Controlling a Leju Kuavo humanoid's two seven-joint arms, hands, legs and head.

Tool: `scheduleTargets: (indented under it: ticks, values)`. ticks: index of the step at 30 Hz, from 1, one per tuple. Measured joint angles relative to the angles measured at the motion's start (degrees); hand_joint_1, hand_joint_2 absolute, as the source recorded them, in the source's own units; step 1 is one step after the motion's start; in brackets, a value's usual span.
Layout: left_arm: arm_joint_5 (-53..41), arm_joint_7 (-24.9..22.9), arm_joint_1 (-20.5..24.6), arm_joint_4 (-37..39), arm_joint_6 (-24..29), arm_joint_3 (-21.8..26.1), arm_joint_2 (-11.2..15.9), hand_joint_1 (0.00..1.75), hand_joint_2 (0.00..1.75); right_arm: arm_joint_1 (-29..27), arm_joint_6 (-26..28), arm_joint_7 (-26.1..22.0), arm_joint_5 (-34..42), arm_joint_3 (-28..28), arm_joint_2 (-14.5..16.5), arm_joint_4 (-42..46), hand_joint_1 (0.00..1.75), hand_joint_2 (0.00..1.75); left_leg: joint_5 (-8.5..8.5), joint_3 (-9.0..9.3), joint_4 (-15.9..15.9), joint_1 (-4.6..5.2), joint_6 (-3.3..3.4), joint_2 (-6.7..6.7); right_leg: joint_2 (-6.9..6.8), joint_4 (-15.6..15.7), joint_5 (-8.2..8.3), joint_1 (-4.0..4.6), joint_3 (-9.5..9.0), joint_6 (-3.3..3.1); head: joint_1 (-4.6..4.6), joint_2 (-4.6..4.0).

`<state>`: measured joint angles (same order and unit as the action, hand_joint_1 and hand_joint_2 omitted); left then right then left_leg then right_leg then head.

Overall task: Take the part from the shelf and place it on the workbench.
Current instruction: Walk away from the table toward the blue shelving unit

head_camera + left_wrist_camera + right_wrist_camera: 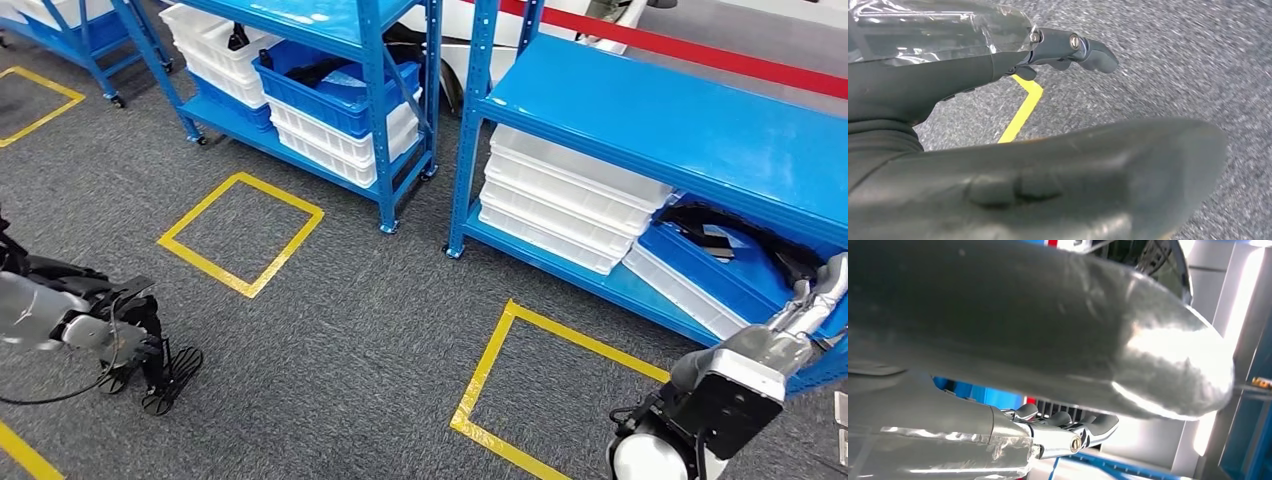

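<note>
A two-legged humanoid robot stands on grey carpet marked with yellow tape squares, facing a blue steel shelf rack. Its right hand is held still, pointing upward; on the rack's lower shelf is a tilted blue plastic crate that leans against a stack of white plastic trays near the shelf's left end. Inside that crate lies the black part, a dark curved piece with a pale label. The right wrist view shows the thick grey thumb and silver fingers extended and apart with nothing between them. The left hand hangs low over the carpet beside the robot, and the left wrist view shows its fingers stretched out above a yellow tape line, holding nothing. A second blue rack to the left carries more white trays and a blue bin.
</note>
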<state>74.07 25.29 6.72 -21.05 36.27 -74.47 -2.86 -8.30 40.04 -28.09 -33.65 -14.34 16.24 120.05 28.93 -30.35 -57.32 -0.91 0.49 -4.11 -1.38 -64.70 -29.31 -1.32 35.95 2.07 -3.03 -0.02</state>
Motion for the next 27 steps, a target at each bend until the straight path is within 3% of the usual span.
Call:
scheduleTargets:
  ticks: [2, 3, 5, 7, 10, 11, 12, 13, 14, 16, 18, 20, 21, 23, 25, 27]
  values:
    - [0.0, 0.0, 0.1, 0.0, 0.0, 0.0, 0.0, 0.0, 0.0, 0.0, 0.0, 0.0, 0.0, 0.0, 0.0, 0.0, 0.0, 0.0, 0.63, 0.18, -0.6, 0.11, -0.78, -0.86, -1.44, 4.9, 1.4, 0.23, -2.4, -0.47, -0.28, 0.0]
    - [0.0, 0.0, 0.1, 0.0, 0.0, 0.0, 0.0, 0.0, 0.0, 0.0, 0.0, 0.0, 0.0, 0.0, 0.0, -0.1, 0.0, 0.0, 0.81, 0.31, -0.7, 0.23, -1.14, -1.2, -1.58, 5.3, 1.16, 0.4, -2.51, -0.89, -0.19, 0.0]
    - [0.0, 0.0, 0.2, 0.0, 0.0, 0.0, 0.0, 0.0, 0.0, 0.0, 0.0, -0.1, -0.1, -0.1, 0.0, -0.1, 0.0, 0.0, 1.05, 0.71, -0.6, 0.15, -1.79, -1.76, -0.48, 5.4, 1.27, 0.44, -2.42, -1.74, 0.24, 0.0]
    - [-0.1, 0.0, 0.2, 0.0, -0.1, 0.0, 0.0, 0.0, 0.0, 0.0, 0.0, -0.1, -0.1, -0.1, 0.1, -0.1, 0.0, 0.0, 2.45, 0.46, -2.3, -0.12, -2.43, -0.34, 0.55, 5.7, 1.47, 0.28, -2.52, -2.49, 0.7, 0.0]
    - [-0.1, 0.0, 0.2, 0.0, -0.1, 0.0, 0.0, 0.0, 0.0, 0.0, 0.0, -0.1, -0.1, -0.1, 0.1, -0.1, 0.0, 0.0, 7.64, -3.98, -12.2, -0.21, -2.79, 2.89, 2.07, 5.7, 1.59, 0.3, -2.53, -3.14, 1.77, 0.0]
    - [-0.1, 0.0, 0.1, 0.0, -0.1, 0.0, 0.0, 0.0, 0.0, 0.0, 0.0, -0.1, -0.1, -0.1, 0.1, -0.1, 0.0, 0.0, 8.68, -5.67, -15.4, -0.17, -2.76, 3.24, 2.72, 5.7, 1.58, 0.39, -2.53, -3.2, 2.03, 0.0]
    - [0.0, 0.0, 0.0, 0.0, -0.1, 0.0, 0.0, 0.0, 0.0, 0.0, 0.0, -0.1, -0.1, -0.1, 0.1, -0.1, 0.0, 0.0, 8.65, -6.65, -17.0, -0.11, -2.63, 3.42, 3.44, 5.7, 1.57, 0.48, -2.56, -3.24, 2.21, 0.0]
    - [0.0, 0.0, 0.0, 0.0, -0.1, 0.0, 0.0, 0.0, 0.0, 0.0, 0.0, -0.1, -0.1, -0.1, 0.1, -0.1, 0.0, 0.0, 7.46, -6.67, -16.4, -0.03, -2.38, 3.59, 4.23, 5.7, 1.57, 0.55, -2.62, -3.25, 2.36, 0.0]
    - [0.1, 0.0, 0.0, 0.0, -0.1, 0.0, 0.0, 0.0, 0.0, -0.1, 0.0, -0.1, -0.1, -0.1, 0.1, -0.1, 0.0, 0.0, 5.39, -5.7, -13.6, 0.06, -2.04, 3.91, 5.01, 5.7, 1.56, 0.6, -2.73, -3.24, 2.48, 0.0]
    - [0.1, 0.0, 0.0, 0.0, -0.1, 0.0, 0.0, 0.0, 0.0, 0.0, 0.0, -0.1, -0.1, -0.1, 0.1, -0.1, 0.0, 0.0, 1.35, -2.7, -5.8, 0.19, -1.23, 6.33, 6.42, 5.6, 1.51, 0.66, -2.81, -3.11, 2.68, 0.0]
    - [0.1, -0.1, 0.0, 0.0, -0.1, 0.0, 0.1, 0.0, 0.0, 0.0, 0.0, 0.0, -0.2, -0.1, 0.1, -0.1, 0.0, 0.0, 0.01, -1.15, -1.5, 0.34, -0.8, 8.29, 7.62, 5.6, 1.53, 0.52, -2.61, -2.66, 2.83, 0.0]
    - [0.2, -0.1, 0.1, 0.0, -0.1, 0.0, 0.1, 0.0, 0.0, -0.1, 0.0, 0.1, -0.2, -0.1, 0.1, -0.1, 0.0, 0.0, -0.05, -0.87, -0.8, 0.43, -0.5, 7.61, 8.73, 5.8, 1.73, 0.33, -2.43, -1.88, 2.93, 0.0]
    - [0.2, -0.1, 0.2, 0.0, -0.1, 0.0, 0.1, 0.0, 0.0, -0.2, 0.0, 0.2, -0.3, -0.1, 0.1, -0.1, 0.0, 0.0, -0.25, -0.67, -0.4, 0.34, -0.24, 6.92, 8.33, 5.7, 1.66, 0.33, -2.37, -1.59, 2.96, 0.0]
    - [0.2, -0.1, 0.2, 0.0, -0.1, 0.0, 0.0, 0.0, 0.0, -0.2, 0.0, 0.3, -0.3, -0.1, 0.1, -0.1, 0.0, 0.0, -0.68, -0.26, 0.5, 0.01, 0.43, 5.36, 5.45, 2.9, -0.22, 0.56, -1.08, -1.22, 2.45, 0.0]
    - [0.3, -0.1, 0.1, 0.0, -0.1, 0.0, 0.0, 0.0, 0.0, -0.2, 0.0, 0.3, -0.3, -0.1, 0.1, -0.1, 0.0, 0.0, -0.7, -0.13, 0.7, 0.03, 0.79, 3.78, 2.58, -3.9, -3.86, 0.5, 2.19, -0.9, 1.69, 0.0]
    - [0.3, -0.1, 0.0, 0.0, -0.1, 0.0, 0.0, 0.0, 0.0, -0.2, 0.0, 0.4, -0.3, -0.1, 0.1, -0.2, 0.0, 0.0, -0.5, -0.09, 0.7, 0.05, 0.77, 2.17, 1.95, -9.2, -5.53, 0.24, 4.81, -0.45, 1.27, 0.0]
